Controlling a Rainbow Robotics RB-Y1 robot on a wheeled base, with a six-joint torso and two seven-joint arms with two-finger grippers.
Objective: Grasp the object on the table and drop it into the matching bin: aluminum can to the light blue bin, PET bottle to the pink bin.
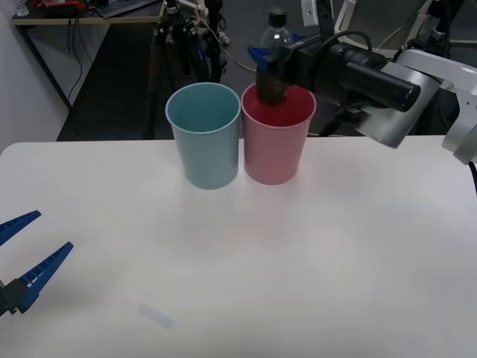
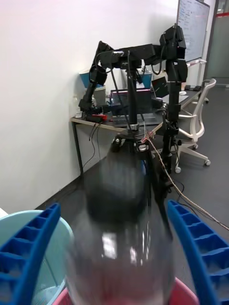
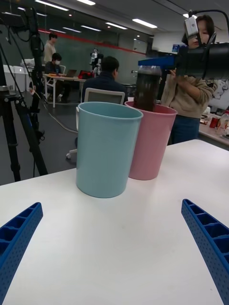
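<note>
The PET bottle (image 1: 274,82), clear with dark brown contents and a black cap, stands upright with its base inside the mouth of the pink bin (image 1: 274,145). My right gripper (image 1: 268,58) is around its upper body, above the bin. In the right wrist view the bottle (image 2: 119,238) is blurred between the blue fingers (image 2: 33,252), with a gap on each side, so the right gripper (image 2: 113,206) is open. The light blue bin (image 1: 205,142) stands touching the pink bin on its left. My left gripper (image 1: 54,231) hovers open and holding nothing, low at the table's left edge.
Both bins stand near the far edge of the white table (image 1: 335,261). Behind it are tripods, cables and desks. In the left wrist view a person stands beyond the pink bin (image 3: 148,143), behind my right arm.
</note>
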